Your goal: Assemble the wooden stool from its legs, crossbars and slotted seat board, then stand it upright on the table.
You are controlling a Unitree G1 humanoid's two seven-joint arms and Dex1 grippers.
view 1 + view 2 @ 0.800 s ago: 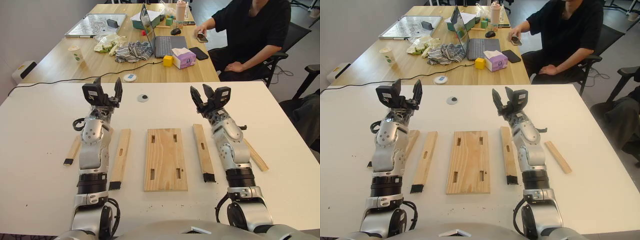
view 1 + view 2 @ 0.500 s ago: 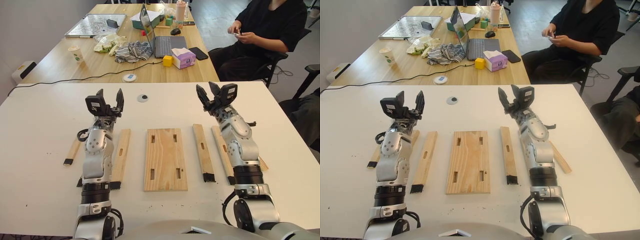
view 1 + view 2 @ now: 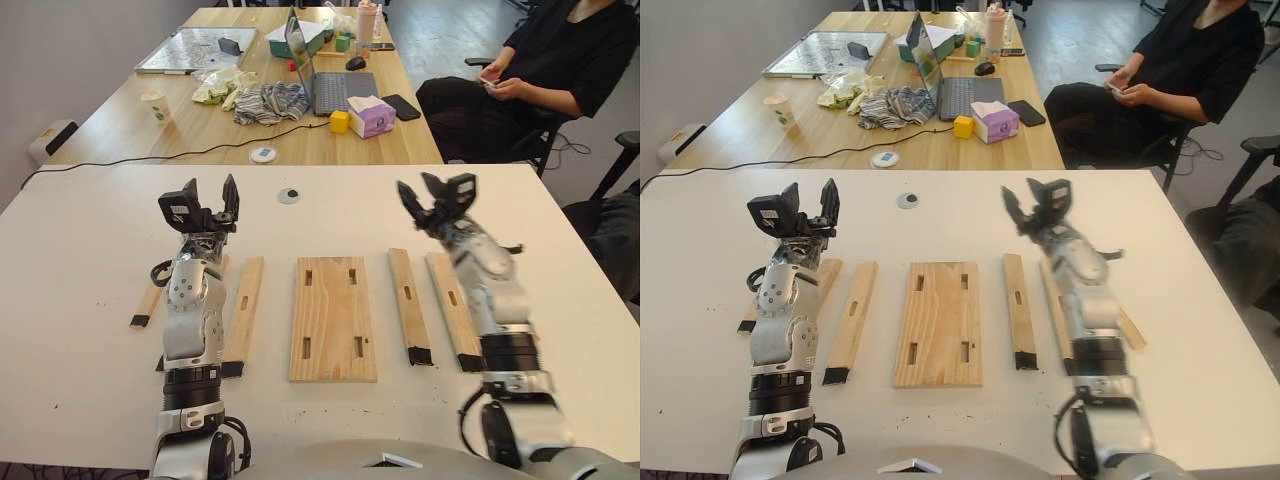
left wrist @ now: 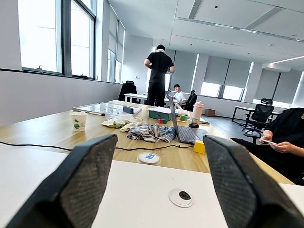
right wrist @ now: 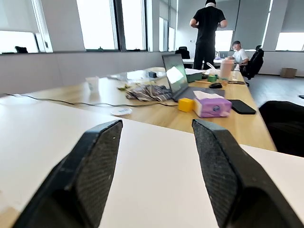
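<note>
A white table (image 3: 70, 340) is being seen nearest, with wooden parts lying flat on it in a row. The seat board (image 3: 333, 318) is lying in the middle with its four slots facing up. A slotted left plank (image 3: 243, 312) is lying just beside it on one side and a slotted right plank (image 3: 407, 305) on the other, each with a dark near end. A thin stick (image 3: 147, 302) is lying farthest left. An outer plank (image 3: 449, 305) is lying next to the right plank and is partly covered by the right arm.

Both arms are being held stretched forward over the table. The left arm is lying between the stick and the left plank, and the right arm above the outer plank.

The left gripper (image 3: 213, 184) is being held past the far ends of the parts, raised and apart from them, well left of the seat board. Its fingers (image 4: 85, 185) are spread wide with nothing between them. The right gripper (image 3: 420, 190) is being held likewise, beyond the right plank. Its fingers (image 5: 95, 166) are also wide and empty.

Farther on, a small round disc (image 3: 289, 196) is lying on the white table between the grippers. Behind it, a wooden table (image 3: 110, 135) is carrying a cable (image 3: 150, 158), a cup (image 3: 157, 107), a laptop (image 3: 322, 82), a yellow cube (image 3: 339, 121) and a tissue box (image 3: 371, 116). In the wrist views an office with tall windows (image 4: 38, 35) is being shown beyond.
</note>
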